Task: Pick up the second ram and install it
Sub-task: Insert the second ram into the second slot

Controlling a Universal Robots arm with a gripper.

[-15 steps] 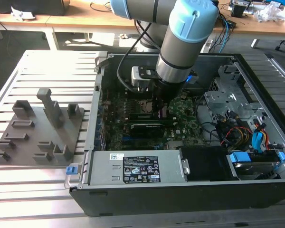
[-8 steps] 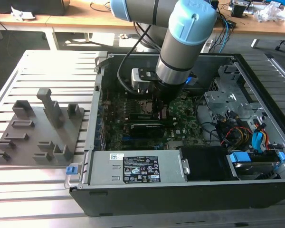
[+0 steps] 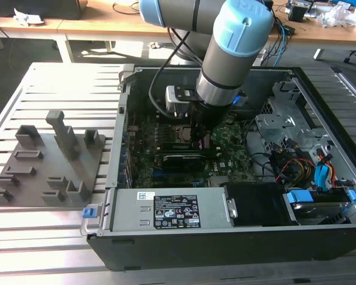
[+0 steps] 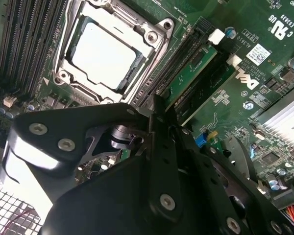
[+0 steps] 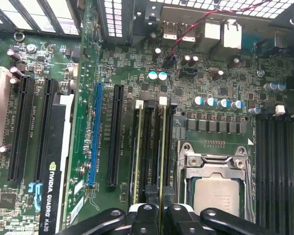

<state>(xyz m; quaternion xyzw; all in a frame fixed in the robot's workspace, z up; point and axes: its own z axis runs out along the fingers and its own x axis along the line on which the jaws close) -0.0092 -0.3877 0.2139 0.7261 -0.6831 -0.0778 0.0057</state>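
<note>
The claw [image 5: 159, 215] pinches the second ram [image 5: 161, 147] edge-down over its slot beside the CPU socket [image 5: 216, 181], apparently to seat it squarely.

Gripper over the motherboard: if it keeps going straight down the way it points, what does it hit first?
Most likely the second ram standing in its slot beside the CPU socket; the gripper sits directly over that stick, though how much gap remains is unclear.

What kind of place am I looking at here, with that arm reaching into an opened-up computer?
Probably a robotics lab or test workshop. An open computer case sits on a slatted metal workbench, a grey fixture tray lies beside it, and wooden desks with cables stand behind.
</note>
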